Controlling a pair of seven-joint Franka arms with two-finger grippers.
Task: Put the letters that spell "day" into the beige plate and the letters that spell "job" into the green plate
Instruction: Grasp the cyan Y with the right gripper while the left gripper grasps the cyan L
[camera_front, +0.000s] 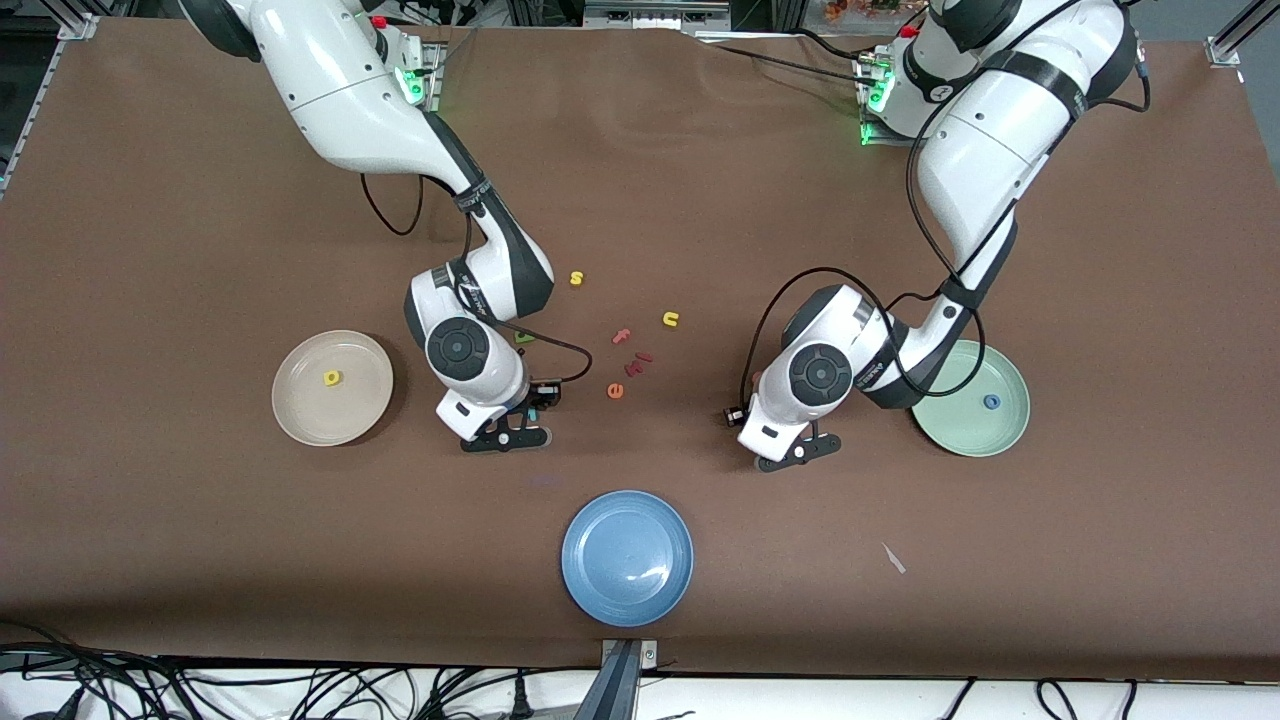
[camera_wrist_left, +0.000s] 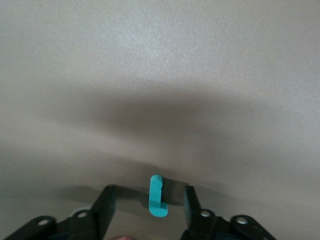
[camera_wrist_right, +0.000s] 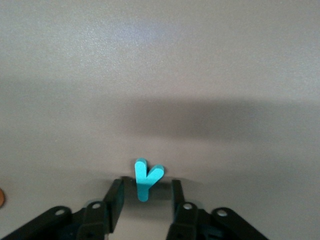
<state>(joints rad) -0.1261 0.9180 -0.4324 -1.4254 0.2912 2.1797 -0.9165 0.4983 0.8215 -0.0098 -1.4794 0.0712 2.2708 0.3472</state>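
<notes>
Mid-pick on both sides. Right gripper down on the table beside the beige plate, jaws part open astride the teal "y", gripping nothing. Left gripper beside the green plate, likewise astride the teal "j". Next: pinch shut squarely, lift, carry to plates.

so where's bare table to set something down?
Free: the stretch between the beige plate and blue plate, and between the blue plate and green plate. Crowded: the loose letters between the two arms.
</notes>
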